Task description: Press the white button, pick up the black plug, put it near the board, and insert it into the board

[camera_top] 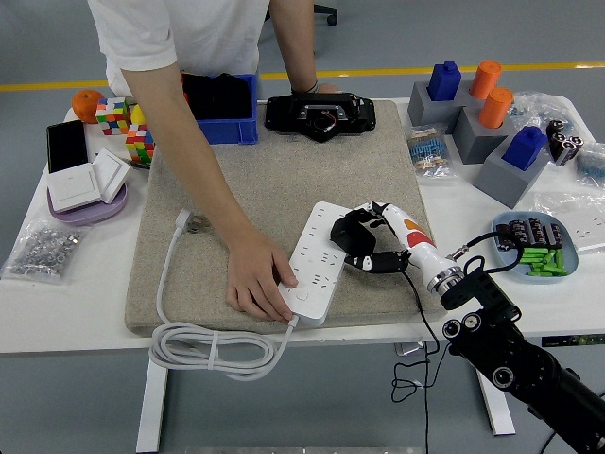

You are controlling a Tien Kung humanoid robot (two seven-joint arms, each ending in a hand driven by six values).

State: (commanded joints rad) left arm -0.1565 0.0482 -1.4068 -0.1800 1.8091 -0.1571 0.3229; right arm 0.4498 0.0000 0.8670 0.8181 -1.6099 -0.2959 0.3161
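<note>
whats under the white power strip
The white power strip lies on the beige felt mat, which covers the white table. A person's hand rests on its near end, hiding that part. The right hand is at its right edge.

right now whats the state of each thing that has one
right hand: opening around the black plug, at the strip's right edge
black plug: in a socket of the strip, being let go
power strip: flat on the felt mat, near end held down by a person's hand
strip's cable: coiled and tied off the mat's near edge
blue bin: open-topped, dark contents
</note>
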